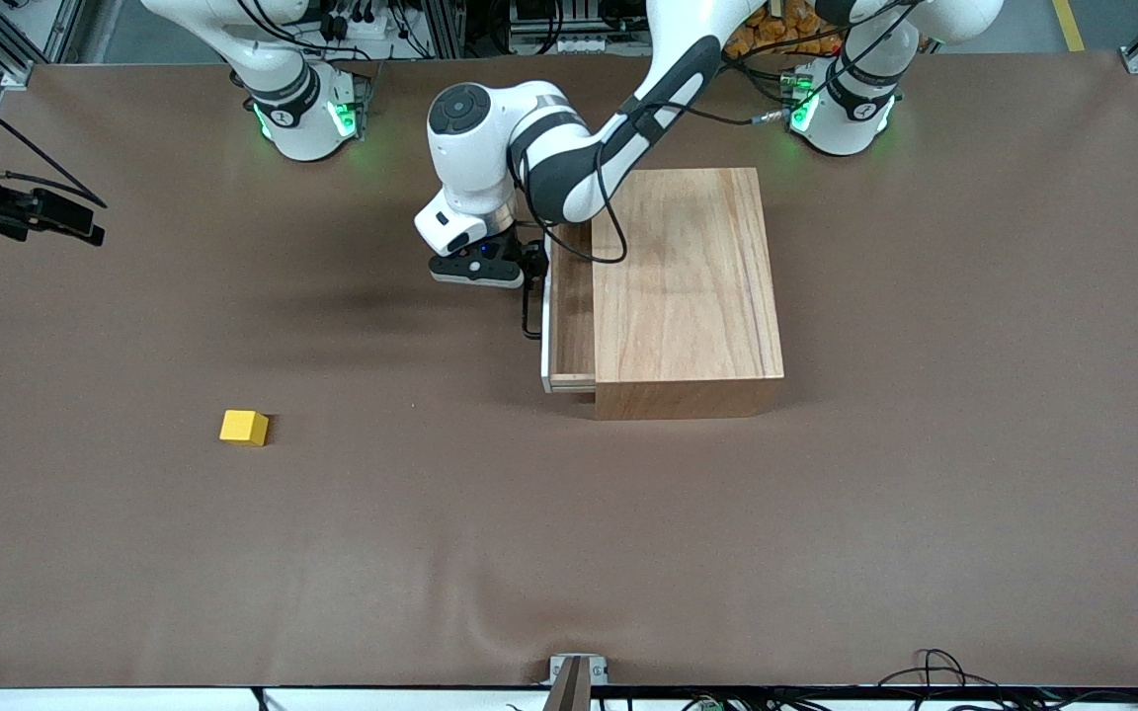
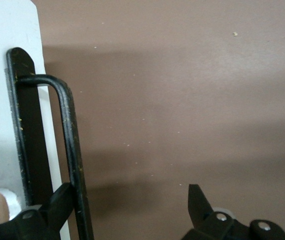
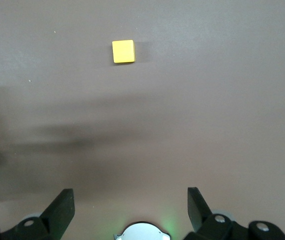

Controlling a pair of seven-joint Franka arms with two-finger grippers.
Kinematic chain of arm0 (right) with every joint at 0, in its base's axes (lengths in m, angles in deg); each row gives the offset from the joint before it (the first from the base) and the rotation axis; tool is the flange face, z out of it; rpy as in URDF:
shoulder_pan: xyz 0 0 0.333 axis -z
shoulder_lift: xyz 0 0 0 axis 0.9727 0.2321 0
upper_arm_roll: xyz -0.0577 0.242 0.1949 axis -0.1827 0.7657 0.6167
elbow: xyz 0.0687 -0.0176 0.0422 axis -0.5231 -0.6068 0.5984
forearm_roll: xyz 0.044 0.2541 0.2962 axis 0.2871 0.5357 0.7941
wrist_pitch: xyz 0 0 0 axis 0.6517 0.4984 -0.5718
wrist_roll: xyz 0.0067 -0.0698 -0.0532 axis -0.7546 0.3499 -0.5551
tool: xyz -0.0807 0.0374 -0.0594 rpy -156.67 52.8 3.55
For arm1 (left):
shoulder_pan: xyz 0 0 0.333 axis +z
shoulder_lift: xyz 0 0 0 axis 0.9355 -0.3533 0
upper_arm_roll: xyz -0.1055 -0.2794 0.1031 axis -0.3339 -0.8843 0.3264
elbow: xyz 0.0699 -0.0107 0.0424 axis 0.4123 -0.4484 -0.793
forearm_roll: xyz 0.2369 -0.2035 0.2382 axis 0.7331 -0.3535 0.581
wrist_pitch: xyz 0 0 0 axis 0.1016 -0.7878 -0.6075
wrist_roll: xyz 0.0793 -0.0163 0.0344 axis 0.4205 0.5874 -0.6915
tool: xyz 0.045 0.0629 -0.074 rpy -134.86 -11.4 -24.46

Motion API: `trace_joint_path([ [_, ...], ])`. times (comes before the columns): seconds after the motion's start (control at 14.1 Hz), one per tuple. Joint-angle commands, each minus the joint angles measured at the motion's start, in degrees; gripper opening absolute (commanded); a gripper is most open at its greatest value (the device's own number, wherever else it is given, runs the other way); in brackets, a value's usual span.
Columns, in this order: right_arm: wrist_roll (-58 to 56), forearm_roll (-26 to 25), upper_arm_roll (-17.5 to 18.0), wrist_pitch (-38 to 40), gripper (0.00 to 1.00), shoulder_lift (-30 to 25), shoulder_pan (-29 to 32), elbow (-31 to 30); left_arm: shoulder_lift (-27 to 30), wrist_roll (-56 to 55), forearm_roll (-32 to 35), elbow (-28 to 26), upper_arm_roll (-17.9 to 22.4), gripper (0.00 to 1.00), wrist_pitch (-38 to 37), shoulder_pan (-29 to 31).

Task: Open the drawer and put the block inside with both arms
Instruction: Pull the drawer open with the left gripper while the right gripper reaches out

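The drawer (image 1: 570, 316) stands partly pulled out of the wooden box (image 1: 688, 286), toward the right arm's end of the table. My left gripper (image 1: 532, 265) (image 2: 127, 202) is open at the black wire handle (image 1: 529, 308) (image 2: 71, 145). One of its fingers (image 2: 57, 205) rests against the wire, beside the white front panel (image 2: 7, 75). The yellow block (image 1: 244, 427) (image 3: 123, 51) lies alone on the brown table, nearer to the front camera than the drawer. My right gripper (image 1: 75, 219) (image 3: 130, 200) hangs open and empty high over the right arm's end of the table.
The brown cloth (image 1: 569, 553) covers the whole table. The two arm bases (image 1: 307, 114) (image 1: 841, 109) glow green along the table's edge farthest from the front camera. A small metal bracket (image 1: 577, 671) sits at the table's nearest edge.
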Motion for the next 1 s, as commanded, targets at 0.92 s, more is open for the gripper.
trace_joint_path([
  [0.92,-0.6,0.9,0.8,-28.8,1.00,4.1,0.6,-19.8,-3.3,-3.2,-0.5,2.1,-0.7,1.00,10.3,-3.1],
])
